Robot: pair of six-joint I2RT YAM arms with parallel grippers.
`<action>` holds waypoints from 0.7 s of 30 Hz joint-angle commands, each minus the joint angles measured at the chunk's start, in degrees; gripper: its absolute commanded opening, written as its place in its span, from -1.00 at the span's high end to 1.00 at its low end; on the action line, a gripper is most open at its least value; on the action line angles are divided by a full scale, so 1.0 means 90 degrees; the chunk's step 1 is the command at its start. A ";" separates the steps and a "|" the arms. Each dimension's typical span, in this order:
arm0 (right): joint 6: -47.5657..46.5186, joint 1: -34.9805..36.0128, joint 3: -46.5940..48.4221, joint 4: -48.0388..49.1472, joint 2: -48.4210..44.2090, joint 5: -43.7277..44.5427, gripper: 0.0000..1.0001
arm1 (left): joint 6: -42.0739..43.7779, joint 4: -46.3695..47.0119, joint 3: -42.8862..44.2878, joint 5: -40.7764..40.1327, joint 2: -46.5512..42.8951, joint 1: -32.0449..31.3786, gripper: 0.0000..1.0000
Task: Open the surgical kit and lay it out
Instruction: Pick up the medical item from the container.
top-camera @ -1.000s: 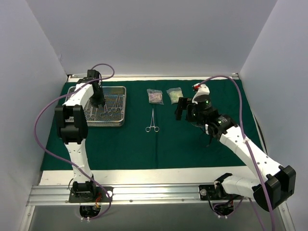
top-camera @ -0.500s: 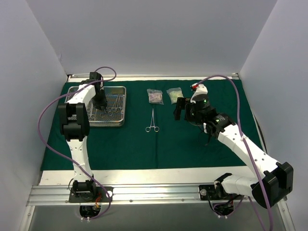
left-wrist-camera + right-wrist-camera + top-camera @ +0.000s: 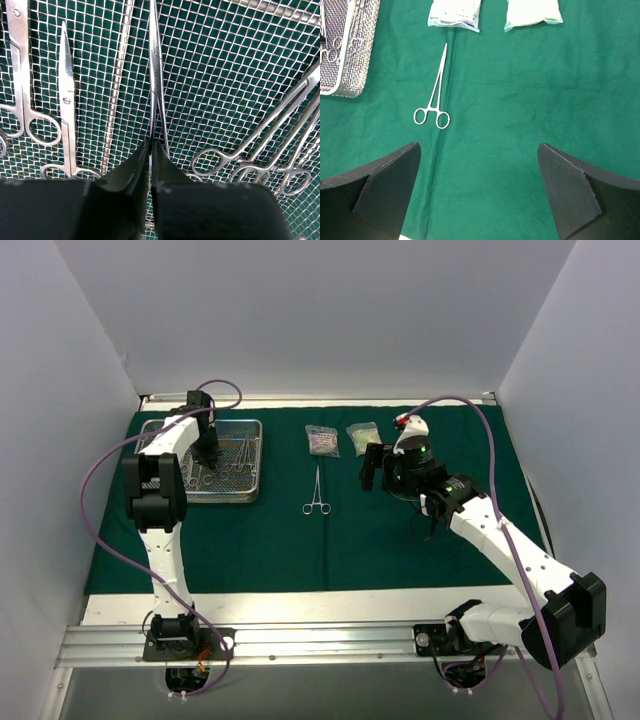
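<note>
Green cloth (image 3: 400, 540) covers the table. At ten o'clock the left gripper (image 3: 151, 146) points down into the wire-mesh tray (image 3: 252, 425), pinched on a slim clamp (image 3: 155, 75). The right gripper (image 3: 479, 190) hovers spread wide and empty over bare cloth, right of a loose clamp (image 3: 436, 90). Two pouches (image 3: 454, 12) lie at twelve, their print unreadable.

The left gripper (image 3: 151, 146) has closed down onto the shanks of a clamp (image 3: 155, 75) in the tray (image 3: 257, 462). The right arm (image 3: 480, 525) has shifted slightly left, elbow drawn inward.

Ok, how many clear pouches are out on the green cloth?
2, side by side near the green cloth's far edge: the left pouch beyond the laid-out clamp, the right pouch beside it. None seems hidden.
</note>
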 commanded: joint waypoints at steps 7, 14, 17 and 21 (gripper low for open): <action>-0.0064 -0.0018 0.0196 0.0127 -0.0019 -0.0007 -0.94 | 0.0139 0.0088 0.0177 -0.0191 -0.0013 -0.0007 0.95; -0.0074 -0.0018 0.0187 0.0117 -0.0146 0.0032 -0.94 | 0.0140 -0.0030 0.0460 -0.0464 -0.0696 -0.0007 0.95; -0.0083 -0.0018 0.0177 0.0117 -0.0204 0.0032 -0.94 | 0.0149 -0.0030 0.0539 -0.0542 -0.0930 -0.0007 0.95; -0.0093 -0.0018 0.0167 0.0088 -0.0282 0.0032 -0.94 | 0.0101 -0.0098 0.0646 -0.0533 -0.1165 -0.0017 0.95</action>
